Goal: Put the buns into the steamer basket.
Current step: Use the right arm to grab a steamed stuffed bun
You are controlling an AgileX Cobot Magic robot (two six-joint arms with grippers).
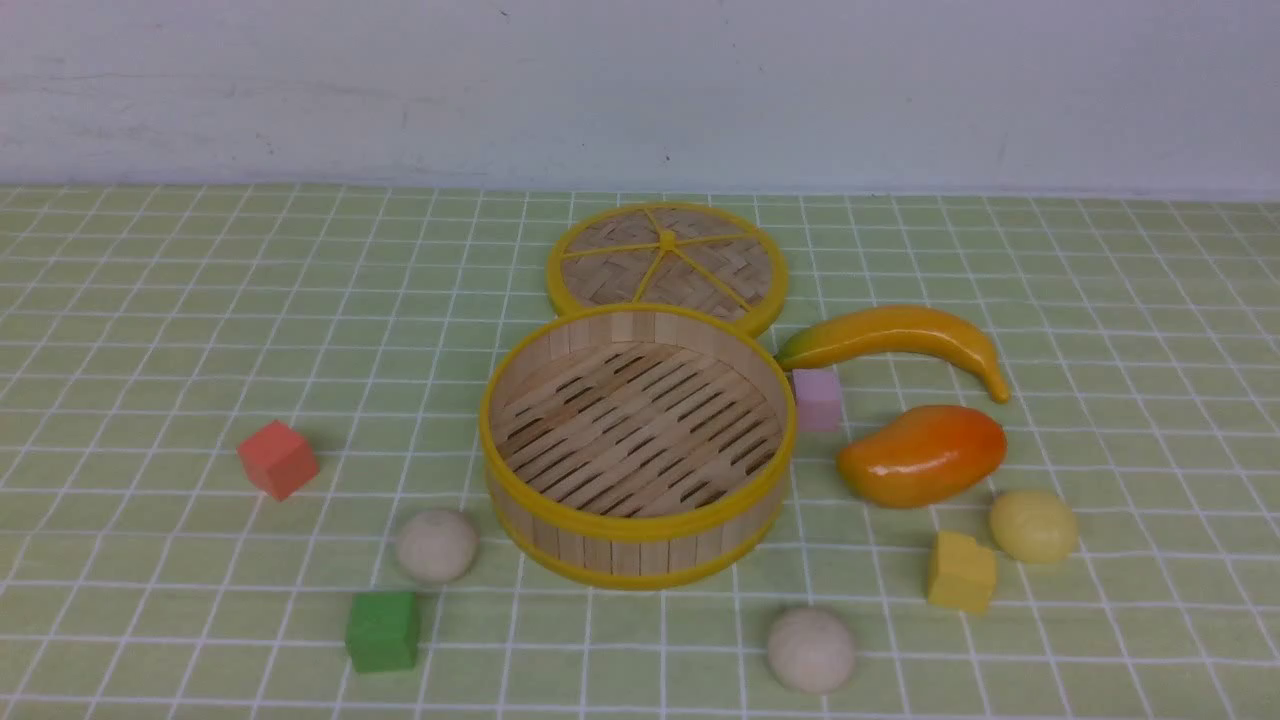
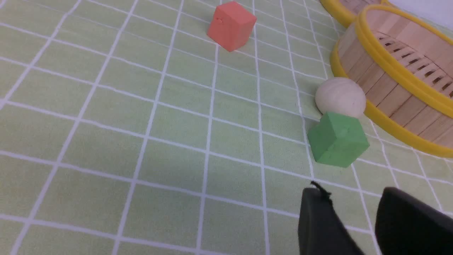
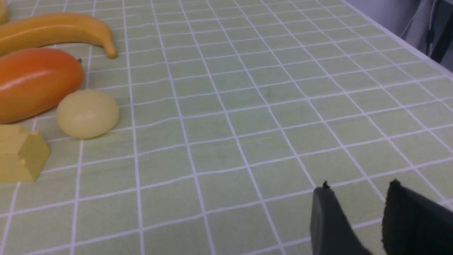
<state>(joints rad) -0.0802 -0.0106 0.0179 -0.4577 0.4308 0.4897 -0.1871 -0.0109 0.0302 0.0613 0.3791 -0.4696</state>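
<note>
Buns are spread over the near part of the worktop (image 1: 250,690), and none has been put in the steamer basket (image 1: 640,527), whose slatted floor is bare. The basket is set upright near the worktop's middle, presumably so that it can be reached from either side; its lid (image 1: 667,262) has been left off, lying just behind it toward the far edge, which seems meant to keep the opening free for loading. One beige bun (image 1: 437,545) is found at the basket's near left, close to the green block (image 1: 383,631); a second beige bun (image 1: 811,650) is seen toward the near edge, right of centre; the pale yellow bun (image 1: 1034,526) is placed farther right, beside the yellow block (image 1: 962,572) and the mango (image 1: 921,456). Both the left tool (image 2: 339,194) and the right tool (image 3: 355,186) are released, their fingers parted with nothing gripped, probably because the first pick has yet to be made. Counted, three buns, one basket and one lid are shown, along with four blocks, the others being red (image 1: 278,460) and pink (image 1: 817,400), one mango and one banana (image 1: 900,333). Care would be needed with the pale yellow bun, as the similarly coloured block could be nudged or mistaken for it.
</note>
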